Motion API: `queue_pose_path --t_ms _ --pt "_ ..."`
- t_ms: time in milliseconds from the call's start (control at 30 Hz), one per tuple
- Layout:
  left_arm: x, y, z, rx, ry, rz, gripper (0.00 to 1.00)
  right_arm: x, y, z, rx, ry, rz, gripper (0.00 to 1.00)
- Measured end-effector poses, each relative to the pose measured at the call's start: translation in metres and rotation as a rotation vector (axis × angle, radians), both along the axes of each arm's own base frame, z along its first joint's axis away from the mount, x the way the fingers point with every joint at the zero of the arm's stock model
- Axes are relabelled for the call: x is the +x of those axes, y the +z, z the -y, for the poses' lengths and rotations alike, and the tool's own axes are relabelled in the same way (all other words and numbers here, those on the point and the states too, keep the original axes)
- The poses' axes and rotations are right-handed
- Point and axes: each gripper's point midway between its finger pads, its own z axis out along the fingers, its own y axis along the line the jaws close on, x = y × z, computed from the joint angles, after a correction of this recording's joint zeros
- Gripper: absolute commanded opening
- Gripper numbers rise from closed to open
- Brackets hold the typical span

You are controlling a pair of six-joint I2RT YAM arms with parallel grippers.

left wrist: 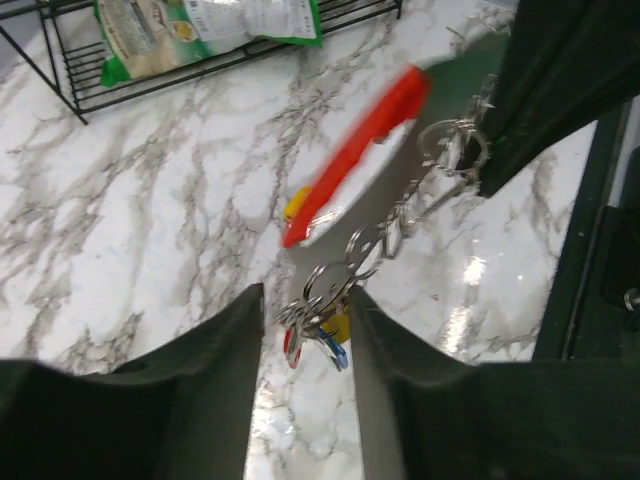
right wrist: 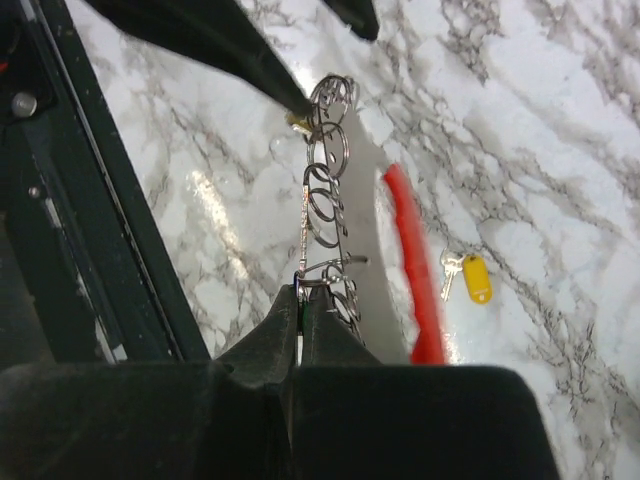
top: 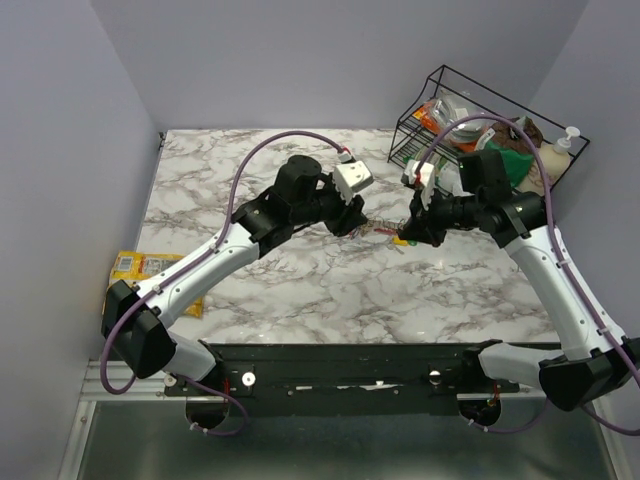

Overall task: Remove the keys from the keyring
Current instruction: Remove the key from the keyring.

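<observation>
With a chain of small silver metal rings (right wrist: 325,195) between them, the left gripper (left wrist: 305,300) is partly open by the bunch of keys with red, blue and yellow plastic heads (left wrist: 320,335) and the right gripper (right wrist: 300,295) pinches the chain's far end. The curved red-and-grey metal keyring (right wrist: 412,260) is blurred, just beside the chain; 1 yellow-headed key (right wrist: 478,278) lies loose on the white marbled table (top: 300,290). The step seems to be pulling keys free; next, 1 key must slide off through its ring's split.

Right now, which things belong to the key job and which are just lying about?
Job: keyring, ring chain, keys, loose yellow key, left gripper, right gripper.
Lying about: yellow snack packet, wire rack, green packet, soap bottle.
</observation>
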Motion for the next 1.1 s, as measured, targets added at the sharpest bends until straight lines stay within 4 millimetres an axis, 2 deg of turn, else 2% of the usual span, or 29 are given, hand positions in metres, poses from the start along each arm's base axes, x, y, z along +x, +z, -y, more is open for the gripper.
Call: queue_pose_path --t_ms 200,467,633,733,900,1100 --pt "0.003 0.005 -0.007 0.0 0.016 0.012 0.75 -0.016 -0.013 0.007 -0.052 0.044 -0.051 0.01" --pt "-0.022 0.019 -0.003 -0.026 -0.109 0.003 0.87 -0.024 -0.011 0.009 -0.09 0.109 -0.053 0.01" --pt "-0.033 0.018 0.0 -0.032 -0.171 -0.013 0.93 -0.029 -0.006 0.005 -0.113 0.174 -0.065 0.01" --pt "-0.038 0.019 0.001 -0.036 -0.198 -0.017 0.95 -0.037 -0.01 -0.002 -0.129 0.233 -0.086 0.01" --pt "-0.044 0.02 0.003 -0.047 -0.237 -0.023 0.95 -0.061 -0.019 -0.02 -0.159 0.355 -0.128 0.01" --pt "-0.058 0.021 0.007 -0.06 -0.315 -0.021 0.93 -0.088 -0.021 -0.036 -0.169 0.468 -0.149 0.01"
